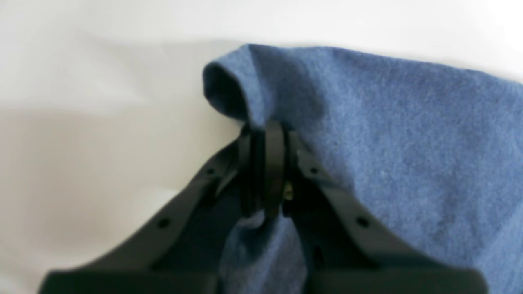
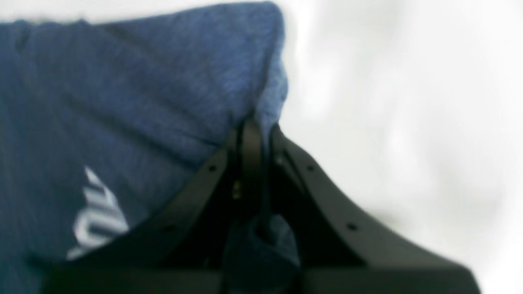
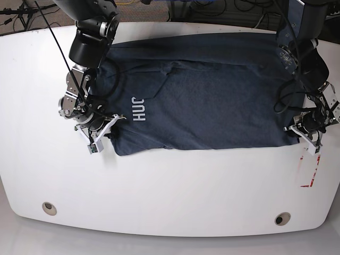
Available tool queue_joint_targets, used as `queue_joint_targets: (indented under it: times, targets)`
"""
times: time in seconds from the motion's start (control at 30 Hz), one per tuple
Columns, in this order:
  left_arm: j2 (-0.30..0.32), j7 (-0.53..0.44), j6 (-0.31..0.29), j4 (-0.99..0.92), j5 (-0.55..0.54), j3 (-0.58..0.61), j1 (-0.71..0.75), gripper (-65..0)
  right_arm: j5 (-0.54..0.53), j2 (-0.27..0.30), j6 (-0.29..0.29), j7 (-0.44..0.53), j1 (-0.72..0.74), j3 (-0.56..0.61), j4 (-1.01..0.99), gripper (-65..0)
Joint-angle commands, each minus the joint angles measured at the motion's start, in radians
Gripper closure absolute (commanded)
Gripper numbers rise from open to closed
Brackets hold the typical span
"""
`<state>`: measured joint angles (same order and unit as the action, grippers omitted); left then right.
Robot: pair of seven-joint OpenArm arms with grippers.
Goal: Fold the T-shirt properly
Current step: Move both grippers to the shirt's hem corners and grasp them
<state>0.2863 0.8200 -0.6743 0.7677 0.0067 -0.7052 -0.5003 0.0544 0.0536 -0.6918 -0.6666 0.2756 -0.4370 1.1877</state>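
In the left wrist view, the left gripper [image 1: 265, 134] is pinching a rolled corner of the T-shirt [image 1: 408, 143] above the white table [image 1: 81, 122]; I judge any further lift should wait until that bite is deep enough. In the right wrist view, the right gripper [image 2: 255, 130] likewise nips the T-shirt [image 2: 143, 102] edge near the white lettering [image 2: 98, 212]. In the base view, the T-shirt [image 3: 212, 95] lies flat mid-table, long axis left-right between both grippers, lettering end toward the right gripper [image 3: 103, 130]; raising both corners evenly should keep the fold straight.
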Motion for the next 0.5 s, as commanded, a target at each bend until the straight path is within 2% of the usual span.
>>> queue_joint_targets:
  times: [0.0,0.2,0.47]
  targets:
    - [0.004,0.065,-0.009,0.029,0.022,0.0,-0.014,-1.5,0.008,-0.008,-0.004,-0.06,0.0,0.0,0.099,0.0]
    - [-0.02,0.137,-0.024,0.148,-0.026,-0.001,-0.01,-1.5,0.012,-0.008,-0.004,-0.124,-0.006,0.002,0.206,0.0]
    - [-0.049,0.236,-0.024,0.275,-0.103,-0.001,-0.01,-1.5,0.015,-0.005,-0.004,-0.146,0.017,0.004,0.266,0.0]
